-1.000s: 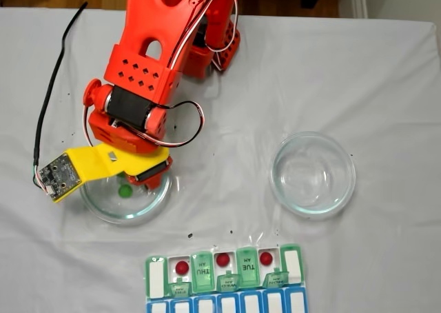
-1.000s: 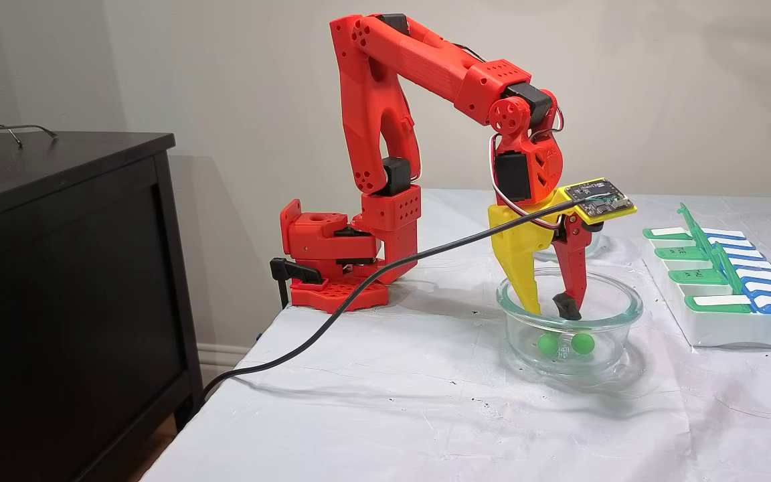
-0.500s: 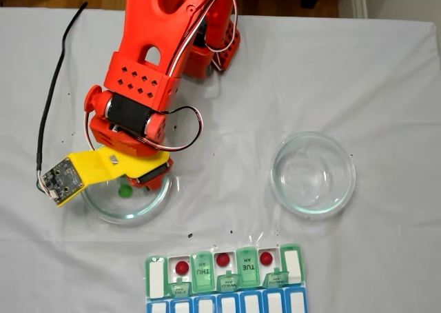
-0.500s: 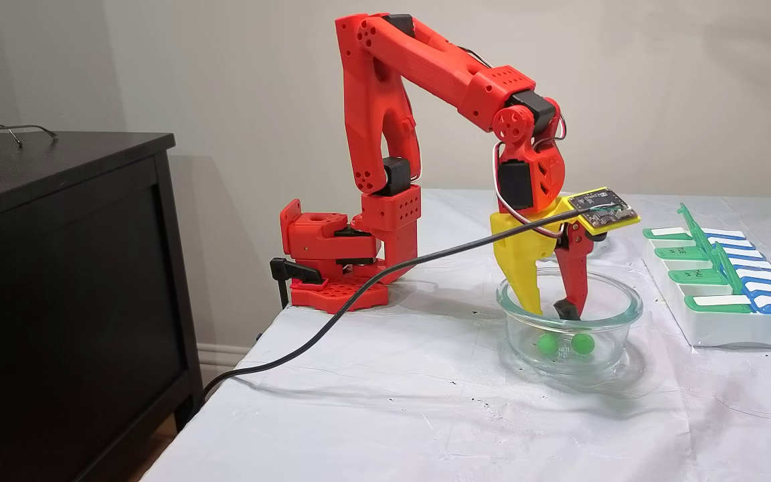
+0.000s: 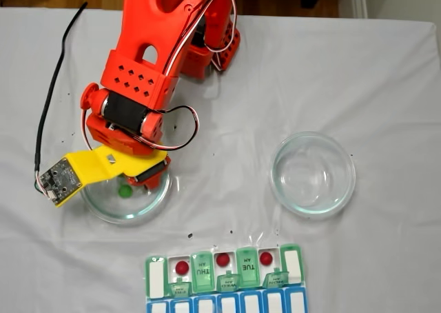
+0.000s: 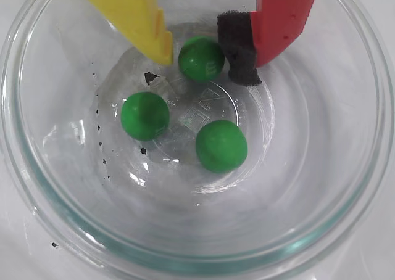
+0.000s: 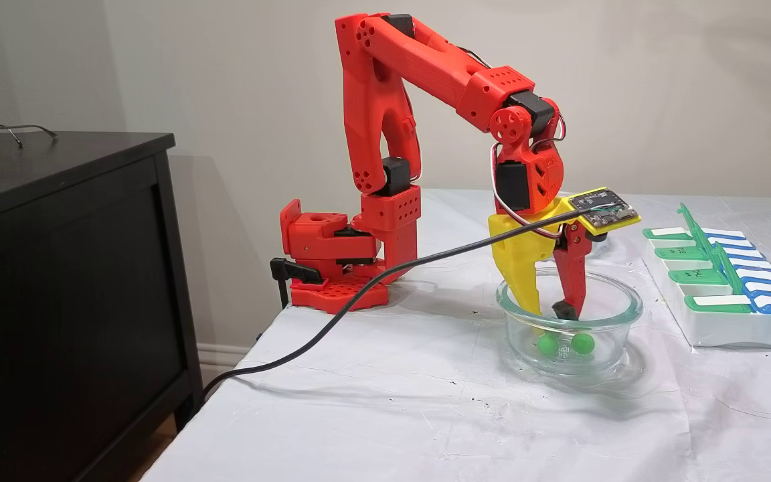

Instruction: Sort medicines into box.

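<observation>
Round clear glass dish (image 6: pixel 345 218) near the worktop's (image 5: pixel 386 85) left edge holds three small, round bright-green pills (image 6: pixel 201 58). Tool (image 6: pixel 203 61), jaws apart, straddles one. Light, hard, likely to roll: grip across its widest middle.

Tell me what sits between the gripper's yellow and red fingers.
In the wrist view, one green pill sits between the open gripper's fingers, inside the glass dish.

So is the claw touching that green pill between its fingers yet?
Cannot tell. In the wrist view the claw straddles the top green pill; the yellow tip stops just short of its edge and the black pad sits beside it, but height is unclear.
</observation>
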